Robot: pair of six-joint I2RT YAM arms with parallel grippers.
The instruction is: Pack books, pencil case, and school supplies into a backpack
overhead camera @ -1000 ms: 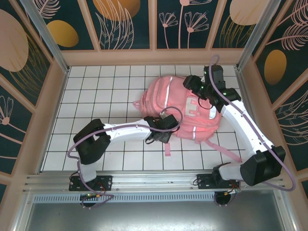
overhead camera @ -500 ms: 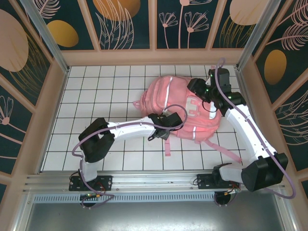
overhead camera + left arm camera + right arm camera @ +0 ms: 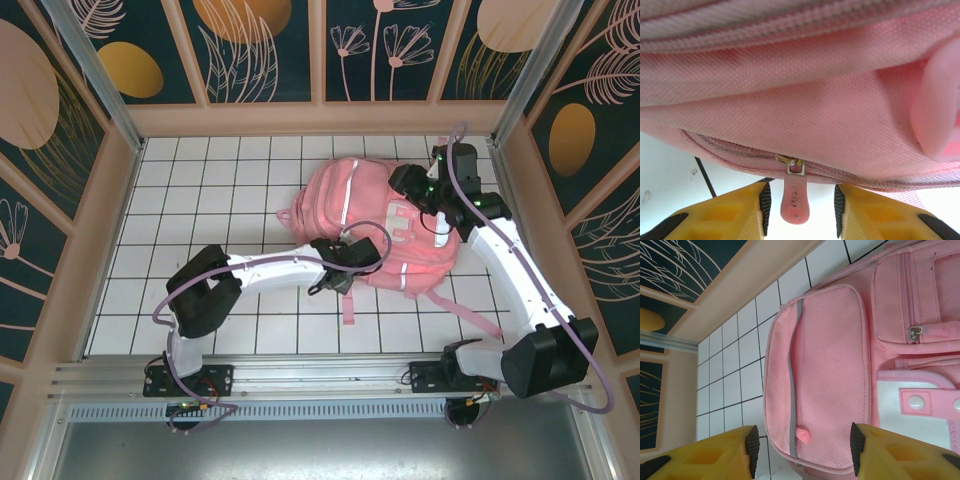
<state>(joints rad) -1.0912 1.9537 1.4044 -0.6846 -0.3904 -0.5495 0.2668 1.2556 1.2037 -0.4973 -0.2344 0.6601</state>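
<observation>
The pink backpack (image 3: 385,215) lies flat in the middle of the tiled floor. My left gripper (image 3: 352,258) is at its near edge. In the left wrist view the jaws stand open on either side of a pink zipper pull (image 3: 794,201) that hangs from a metal slider (image 3: 795,166); neither pad touches the pull. My right gripper (image 3: 414,186) hovers open over the bag's far right part. Its wrist view looks down on a mesh front pocket (image 3: 832,385) with a pale stripe. The books, pencil case and school supplies are out of view.
A loose pink strap (image 3: 348,305) trails from the bag toward the near edge, and another (image 3: 470,315) runs toward the right arm's base. Wooden-framed walls (image 3: 320,118) enclose the white tiled floor (image 3: 200,200). A second zipper slider (image 3: 913,333) sits on an upper pocket.
The left gripper has barely moved and stays at the backpack's near edge. The right gripper shifted slightly right early on, then held still.
</observation>
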